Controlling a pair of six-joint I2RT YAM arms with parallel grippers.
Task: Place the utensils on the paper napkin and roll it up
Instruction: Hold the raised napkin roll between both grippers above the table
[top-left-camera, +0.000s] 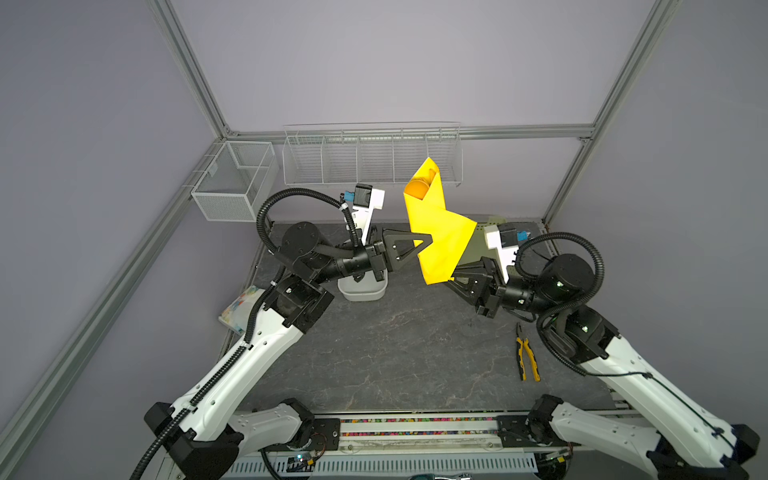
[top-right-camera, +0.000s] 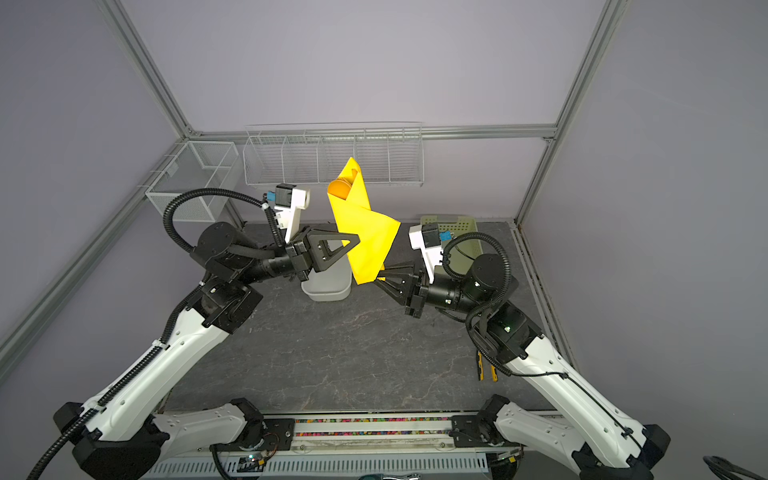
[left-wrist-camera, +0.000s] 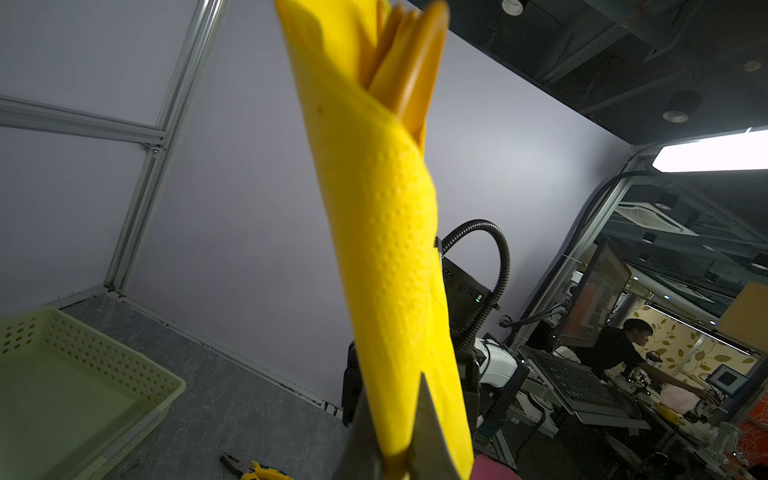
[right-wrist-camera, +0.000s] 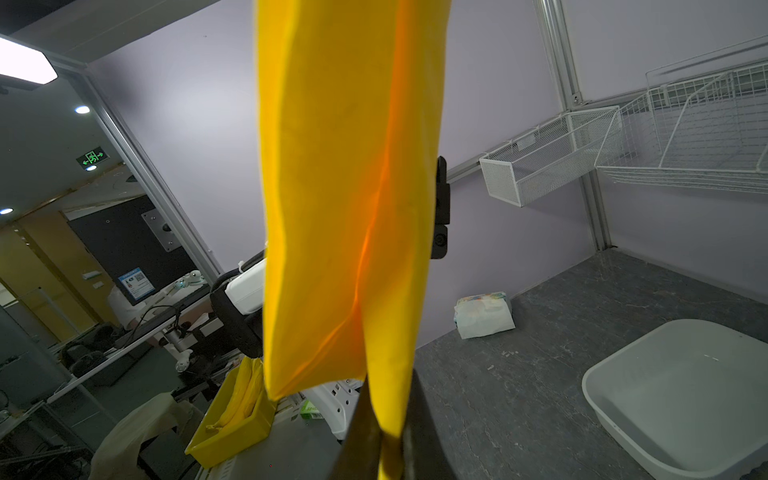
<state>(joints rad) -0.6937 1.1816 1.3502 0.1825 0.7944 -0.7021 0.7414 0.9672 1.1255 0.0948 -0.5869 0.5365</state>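
Embossed paper napkin (left-wrist-camera: 386, 249) rolled, glossy orange utensils (left-wrist-camera: 415, 70)

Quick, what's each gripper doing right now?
Left gripper: shut on the paper napkin.
Right gripper: shut on the paper napkin's lower end.

Paper napkin (left-wrist-camera: 386, 257) matt thin paper with dotted embossing, utensils (left-wrist-camera: 415, 70) smooth slightly glossy plastic, tabletop (top-left-camera: 395, 353) matt veined stone-look surface, tub (right-wrist-camera: 685, 395) smooth white plastic, wire rack (top-left-camera: 374, 160) white-coated metal, basket (left-wrist-camera: 95, 345) perforated plastic.
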